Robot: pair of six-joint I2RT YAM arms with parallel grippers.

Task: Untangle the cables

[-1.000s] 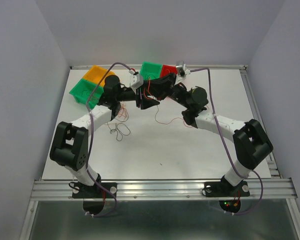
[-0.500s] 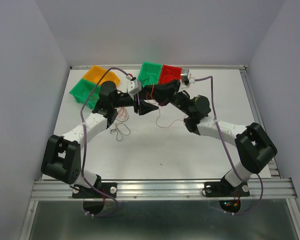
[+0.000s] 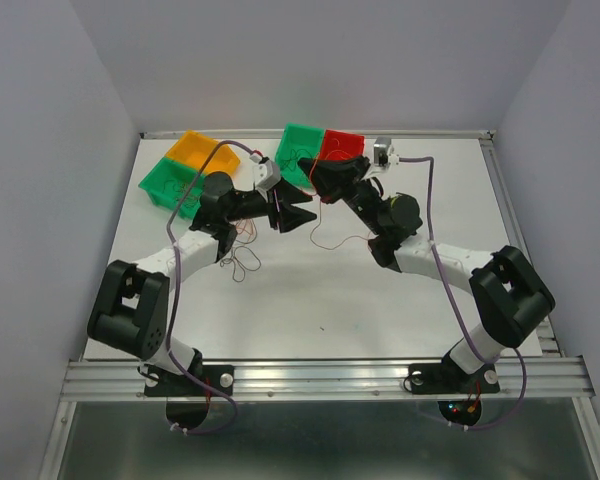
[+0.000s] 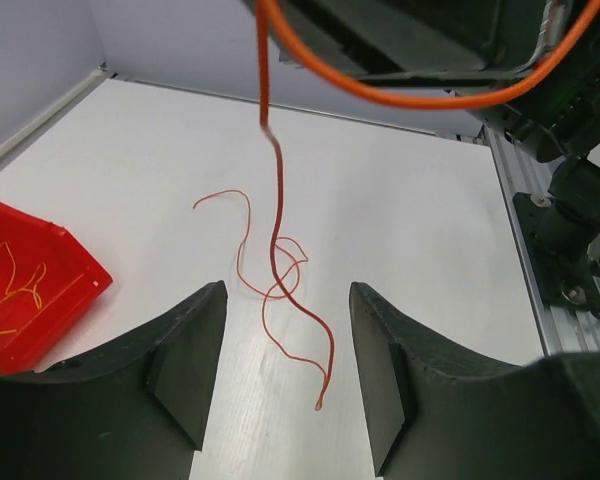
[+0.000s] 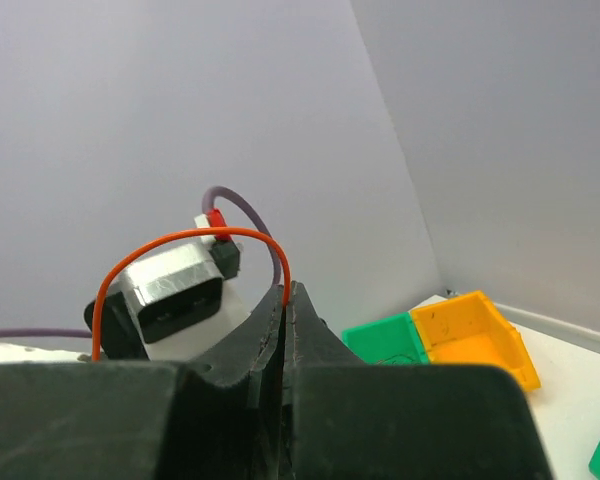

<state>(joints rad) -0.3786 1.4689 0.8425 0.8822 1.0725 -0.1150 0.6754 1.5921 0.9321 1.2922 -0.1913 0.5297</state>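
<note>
Right hand [image 5: 285, 296]: fingers together, clamped on the orange cable [image 5: 170, 243].
Left hand [image 4: 288, 295]: fingers apart, empty.
Orange cable: arches over the right hand's tips, hangs down ahead of the left hand, tail curled on the desk [image 4: 430, 230].
Dark cables [image 3: 243, 262]: loose loops on the desk, behind the left hand.

Bright, even, diffuse light; faint soft shadows on table [image 3: 310, 290]. Wrist views: foreground soft, orange wire [image 4: 420, 101] blurred, perhaps out of focus.
</note>
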